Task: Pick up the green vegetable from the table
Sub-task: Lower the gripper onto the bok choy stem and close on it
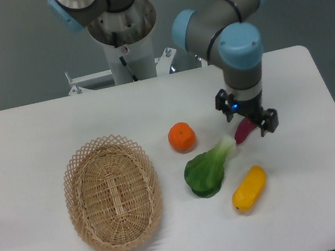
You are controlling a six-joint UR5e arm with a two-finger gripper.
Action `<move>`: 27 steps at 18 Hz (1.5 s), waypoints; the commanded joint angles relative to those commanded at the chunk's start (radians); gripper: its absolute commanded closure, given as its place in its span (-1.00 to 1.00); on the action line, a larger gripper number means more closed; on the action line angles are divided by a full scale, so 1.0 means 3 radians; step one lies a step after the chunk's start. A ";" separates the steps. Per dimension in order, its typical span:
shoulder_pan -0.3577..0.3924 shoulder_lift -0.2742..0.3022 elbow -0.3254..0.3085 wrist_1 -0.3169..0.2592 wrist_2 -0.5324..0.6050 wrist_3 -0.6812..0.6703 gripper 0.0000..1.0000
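— Gripper (pixel 248 120) first: where is it, and what is it doing?

— Mine hangs low over the right half of the table (pixel 21 129), wrist pointing straight down. The two black fingers (pixel 221 101) stand spread apart with nothing between them. Right under the gripper lies the purple vegetable (pixel 244 131), partly hidden by my fingers; whether a finger touches it, I cannot tell.

— Now take me across the table, left to right.

— On the left sits an oval wicker basket (pixel 74 178), lying flat. Next comes the orange (pixel 182 137), well apart from the basket. Just below and to the right of it lies the green vegetable (pixel 209 168) — dark rounded leaf toward the front edge, pale stem pointing up and right toward my gripper. It rests flat on the tabletop, and the stem tip ends just beside the purple vegetable. Further right and lower lies the yellow oblong vegetable (pixel 249 188), tilted, near the leaf but not touching it.

— And the green one, is it held?

— No, it lies free on the table, beside my gripper rather than under it.
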 joint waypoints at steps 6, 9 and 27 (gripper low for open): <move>-0.0082 -0.0092 -0.0103 0.0025 -0.0010 -0.0046 -1.00; -0.0143 -0.0204 -0.0108 0.0250 0.0000 -0.0056 -1.00; -0.0143 -0.0240 -0.0179 0.0511 -0.0005 -0.0020 0.21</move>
